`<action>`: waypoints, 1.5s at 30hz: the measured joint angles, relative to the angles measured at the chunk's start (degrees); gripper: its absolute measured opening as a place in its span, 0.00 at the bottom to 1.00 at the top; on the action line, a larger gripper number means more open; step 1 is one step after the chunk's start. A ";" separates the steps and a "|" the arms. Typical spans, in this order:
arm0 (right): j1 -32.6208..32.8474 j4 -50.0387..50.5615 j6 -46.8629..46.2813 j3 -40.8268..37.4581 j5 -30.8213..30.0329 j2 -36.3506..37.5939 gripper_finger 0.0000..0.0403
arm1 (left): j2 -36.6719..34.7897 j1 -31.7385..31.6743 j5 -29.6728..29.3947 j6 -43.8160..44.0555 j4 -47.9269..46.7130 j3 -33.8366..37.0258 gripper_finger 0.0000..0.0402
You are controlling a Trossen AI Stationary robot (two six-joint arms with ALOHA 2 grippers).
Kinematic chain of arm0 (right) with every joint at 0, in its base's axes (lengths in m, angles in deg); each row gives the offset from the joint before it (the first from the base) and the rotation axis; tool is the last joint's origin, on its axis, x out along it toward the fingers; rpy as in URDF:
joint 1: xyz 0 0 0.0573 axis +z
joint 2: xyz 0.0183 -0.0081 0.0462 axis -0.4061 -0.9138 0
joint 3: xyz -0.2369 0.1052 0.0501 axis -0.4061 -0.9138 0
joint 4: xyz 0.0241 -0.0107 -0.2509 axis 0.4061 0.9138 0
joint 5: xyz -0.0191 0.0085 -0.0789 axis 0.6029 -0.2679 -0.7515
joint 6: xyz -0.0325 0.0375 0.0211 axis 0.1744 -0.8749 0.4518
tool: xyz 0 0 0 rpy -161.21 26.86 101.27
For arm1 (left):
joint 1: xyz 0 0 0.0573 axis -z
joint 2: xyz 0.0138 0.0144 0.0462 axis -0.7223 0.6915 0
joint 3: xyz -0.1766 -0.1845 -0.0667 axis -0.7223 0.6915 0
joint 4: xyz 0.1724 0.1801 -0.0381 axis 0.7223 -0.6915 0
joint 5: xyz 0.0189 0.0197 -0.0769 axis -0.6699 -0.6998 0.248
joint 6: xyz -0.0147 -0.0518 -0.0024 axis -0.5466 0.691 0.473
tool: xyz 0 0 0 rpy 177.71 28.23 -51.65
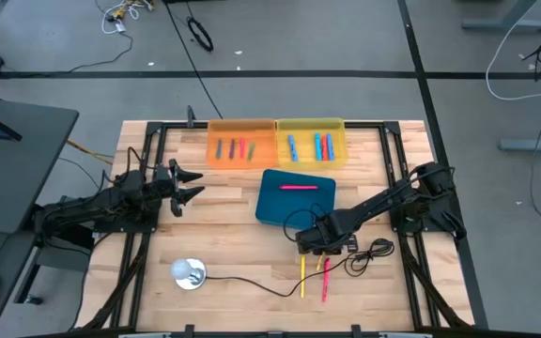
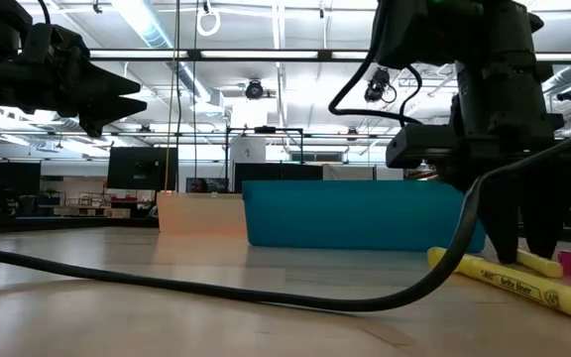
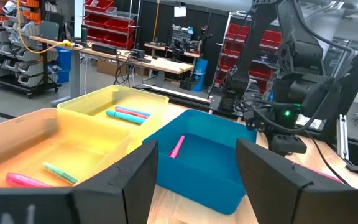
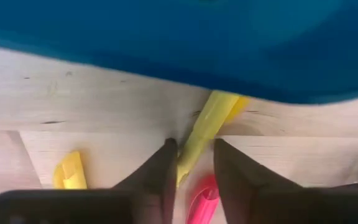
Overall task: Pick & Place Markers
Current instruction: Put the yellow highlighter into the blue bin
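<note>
Fingertips of my right gripper [image 4: 191, 163] stand down on the wooden table [image 1: 233, 244], just in front of the teal plastic tray [image 1: 295, 198], its near wall. Between them lies a short yellow plastic marker [image 4: 205, 129], its far end close against that wall. The jaws straddle its barrel with only a sliver of room either side; whether they pinch it yet I cannot tell. A second yellow marker [image 4: 70, 170] and a pink one [image 4: 202, 198] lie just beside, and a thin black cable [image 1: 252, 280] runs across the boards nearby.

A stick like this should be light and stiff, with a smooth round barrel that may roll or slip out sideways, so I judge the middle of its length the right hold, jaws square across it.

One pink marker [image 1: 296, 187] lies inside the teal tray. Behind that tray, the orange bin [image 1: 241, 145] and the yellow bin [image 1: 310, 144] hold the other markers. My left gripper [image 1: 188, 185] hangs to the tray's left, jaws apart and empty.
</note>
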 joint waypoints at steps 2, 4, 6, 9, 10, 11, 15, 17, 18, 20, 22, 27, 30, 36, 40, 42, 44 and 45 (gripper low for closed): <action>0.00 -0.01 -0.13 -0.03 0.04 0.00 0.20 | 0.01 0.01 0.00 0.04 0.00 -0.01 0.55; 0.00 0.15 -0.25 -0.09 0.03 0.00 0.14 | 0.00 0.02 0.00 0.00 0.00 0.00 0.55; 0.00 0.20 -1.01 -0.09 0.01 0.00 0.08 | 0.02 0.00 0.00 0.04 0.00 -0.02 0.55; 0.00 0.01 -2.34 -0.07 0.04 0.02 0.03 | 0.00 0.02 0.00 0.00 0.00 0.00 0.55; 0.00 -0.02 -2.88 -0.07 0.05 0.02 0.02 | 0.01 0.01 0.00 0.04 0.00 -0.01 0.55; 0.00 -0.03 -3.35 -0.04 0.03 0.02 0.03 | 0.02 0.00 0.00 0.02 0.00 -0.02 0.55; 0.00 -0.04 -4.83 -0.04 0.06 -0.03 0.06 | 0.02 0.00 0.00 0.02 0.00 0.00 0.55; 0.00 -0.05 -4.98 -0.04 0.23 -0.06 0.07 | 0.00 0.00 0.00 0.01 0.00 -0.01 0.55; 0.00 -0.02 -5.24 -0.04 0.31 -0.07 0.06 | 0.00 0.02 0.00 0.04 0.00 -0.02 0.55; 0.00 0.48 -5.90 -0.04 0.13 0.25 0.06 | 0.01 0.01 -0.01 -0.02 0.00 -0.01 0.55; 0.04 1.78 -6.17 -0.11 -0.66 0.75 0.05 | 0.01 0.01 0.00 0.02 0.00 -0.02 0.55; -0.20 8.61 -6.41 -0.20 -1.70 4.42 0.05 | 0.02 0.02 0.00 0.02 0.00 0.00 0.55; -0.20 12.08 -6.17 -0.20 -1.48 6.49 0.05 | 0.02 0.01 0.00 0.02 0.00 0.00 0.55; -1.40 16.09 -1.83 0.35 -0.88 10.77 0.05 | 0.00 0.02 0.00 -0.02 0.00 0.00 0.55; -2.63 19.13 4.03 1.68 -0.59 13.12 0.04 | 0.01 0.00 0.00 -0.01 0.00 -0.01 0.55; -3.29 20.08 7.73 2.37 0.04 13.69 0.04 | 0.00 0.01 0.00 0.01 0.00 -0.01 0.55; -3.89 21.30 11.50 3.21 0.61 14.04 0.04 | 0.00 0.01 0.00 0.00 0.00 0.00 0.55; -4.13 21.99 13.47 3.58 0.98 14.14 0.04 | 0.02 0.00 0.00 -0.02 0.00 0.00 0.55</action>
